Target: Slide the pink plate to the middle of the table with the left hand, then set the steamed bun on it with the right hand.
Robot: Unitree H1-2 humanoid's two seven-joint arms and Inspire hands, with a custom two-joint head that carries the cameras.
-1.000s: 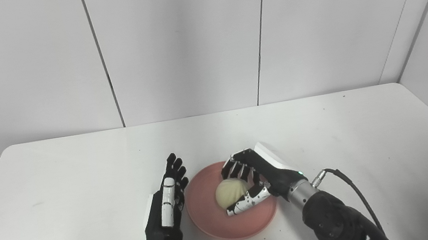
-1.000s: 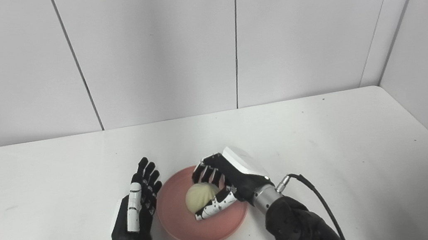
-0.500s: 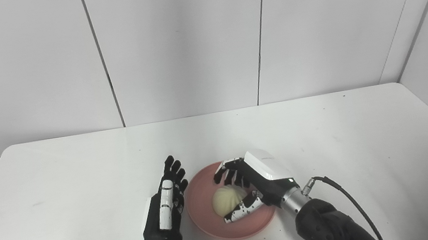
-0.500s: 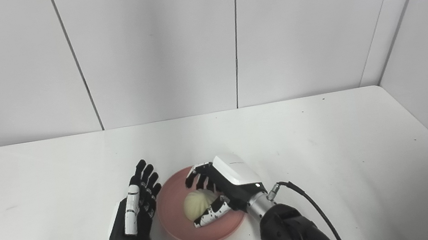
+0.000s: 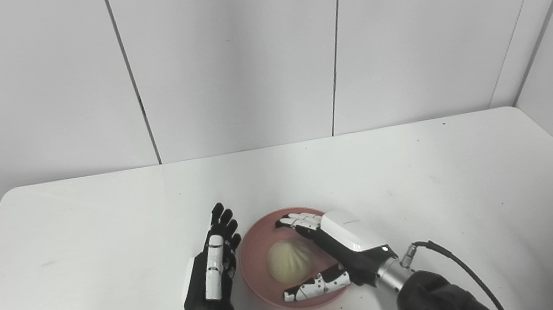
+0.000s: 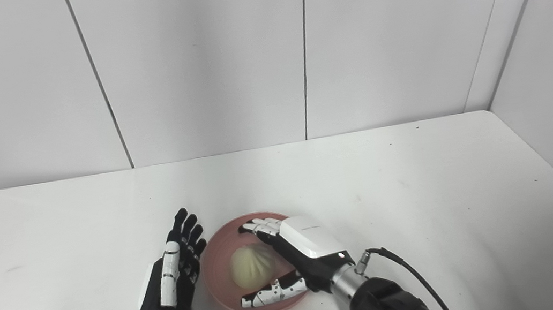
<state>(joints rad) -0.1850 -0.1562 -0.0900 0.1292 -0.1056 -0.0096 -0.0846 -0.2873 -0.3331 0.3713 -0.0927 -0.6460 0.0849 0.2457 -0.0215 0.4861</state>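
The pink plate (image 5: 252,245) lies near the table's front edge, about midway across. On it rests the pale steamed bun (image 5: 285,262), upright with its pleated top showing. My right hand (image 5: 343,245) is spread open around the bun's right side, its fingers above the far rim and its thumb over the near rim, with a gap to the bun. My left hand (image 5: 213,272) stands open on edge just left of the plate, fingers straight and pointing away, close to the rim.
The white table (image 5: 76,232) runs to grey wall panels behind and on both sides. A black cable (image 5: 460,269) trails from my right wrist over the table's front right.
My right hand has opened and let go of the bun, which now rests on the plate. That hand has drawn back toward the front edge. The left hand has barely moved.
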